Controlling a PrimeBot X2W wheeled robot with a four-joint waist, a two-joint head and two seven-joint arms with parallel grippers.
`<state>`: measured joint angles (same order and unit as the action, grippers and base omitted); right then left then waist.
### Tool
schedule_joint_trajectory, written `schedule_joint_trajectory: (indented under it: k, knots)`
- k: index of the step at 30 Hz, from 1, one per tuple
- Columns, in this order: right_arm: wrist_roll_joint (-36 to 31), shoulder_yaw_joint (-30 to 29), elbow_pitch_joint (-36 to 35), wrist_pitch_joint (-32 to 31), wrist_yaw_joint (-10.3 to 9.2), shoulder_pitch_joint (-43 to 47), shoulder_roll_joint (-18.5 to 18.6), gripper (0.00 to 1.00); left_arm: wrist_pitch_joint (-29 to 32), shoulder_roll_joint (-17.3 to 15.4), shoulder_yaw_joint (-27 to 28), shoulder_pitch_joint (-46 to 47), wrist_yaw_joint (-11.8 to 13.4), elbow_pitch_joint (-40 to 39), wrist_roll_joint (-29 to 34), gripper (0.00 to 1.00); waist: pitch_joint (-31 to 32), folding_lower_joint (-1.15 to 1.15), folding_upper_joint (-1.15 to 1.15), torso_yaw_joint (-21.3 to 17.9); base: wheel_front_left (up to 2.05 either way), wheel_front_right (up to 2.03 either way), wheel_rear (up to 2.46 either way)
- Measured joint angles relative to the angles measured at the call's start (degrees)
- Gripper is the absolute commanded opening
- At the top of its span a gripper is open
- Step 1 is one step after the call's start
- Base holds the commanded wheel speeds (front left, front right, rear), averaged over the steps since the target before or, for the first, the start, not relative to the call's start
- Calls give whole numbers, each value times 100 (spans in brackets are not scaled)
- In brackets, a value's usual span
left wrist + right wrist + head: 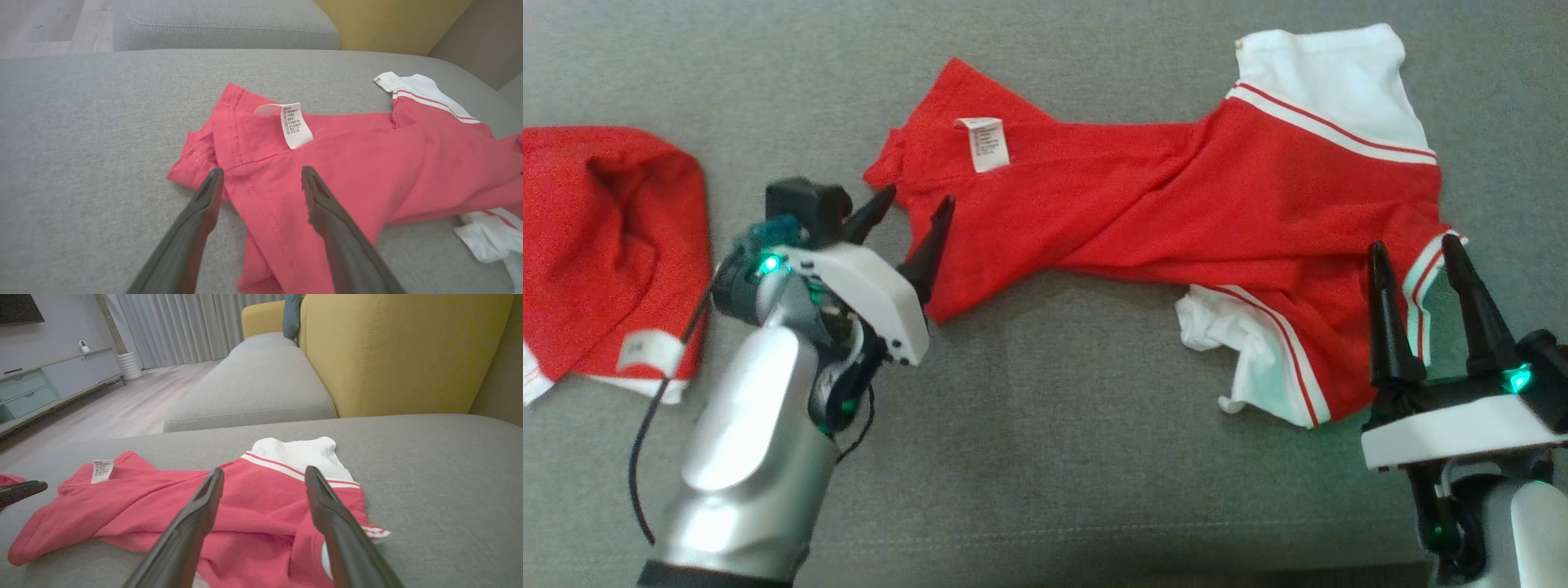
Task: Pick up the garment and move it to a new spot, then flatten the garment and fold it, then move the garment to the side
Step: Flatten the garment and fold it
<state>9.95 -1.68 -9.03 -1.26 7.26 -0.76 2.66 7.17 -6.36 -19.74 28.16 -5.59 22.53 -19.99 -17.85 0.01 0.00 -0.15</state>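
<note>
The garment [1176,196] is a red shirt with white striped sleeves, lying rumpled and twisted across the grey cushion [1045,425], its white care label [985,144] facing up. My left gripper [905,216] is open at the garment's left hem, its fingers straddling the hem edge [245,192] with nothing pinched. My right gripper [1417,257] stands open over the garment's lower right corner, near a striped sleeve [1421,286]. In the right wrist view the red cloth [261,506] shows between the spread fingers. The garment [367,163] spreads rightward in the left wrist view.
A second red cloth [605,245] with a white tag lies bunched at the far left of the cushion. Another grey seat cushion [253,392] and a yellow backrest [392,351] stand beyond. Wooden floor and a low cabinet [41,388] are off to the left.
</note>
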Motion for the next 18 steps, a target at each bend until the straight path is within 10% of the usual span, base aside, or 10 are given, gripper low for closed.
schedule_joint_trajectory:
  k: [14,18]
  knots:
    - [116,-42,142,85,0,-87,0,100,14,-33,-12,523,-98,936,-216,100,-218,0,0,-187,0,0,0]
    - [151,-42,152,86,0,-117,0,100,-216,-34,-83,575,-105,945,-229,29,-208,-1,0,-157,0,0,0]
